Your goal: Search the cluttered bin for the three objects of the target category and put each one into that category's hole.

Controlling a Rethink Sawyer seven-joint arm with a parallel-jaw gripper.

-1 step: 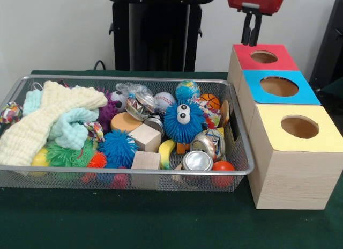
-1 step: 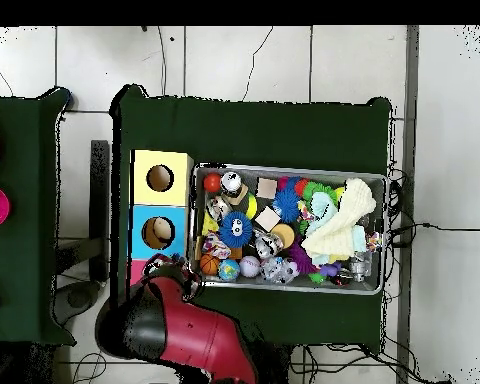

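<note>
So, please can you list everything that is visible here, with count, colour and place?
wire bin: one, silver, on the green table
sorting box: one, wooden, beside the bin; red, blue, yellow tops, one hole each
knitted cloths: two, cream and pale blue, at one end of the bin
spiky ball with eyes: one, blue, mid-bin
wooden blocks: two plain
tin cans: at least two, silver
banana: one, yellow
small balls: several, mixed colours
hand: black, above the red hole

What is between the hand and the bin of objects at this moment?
The hand hangs above the red box, beside the bin, not over it. Between them is only open air and the bin's wire rim; nothing visible blocks the way. Inside, toys lie piled on each other.
</note>
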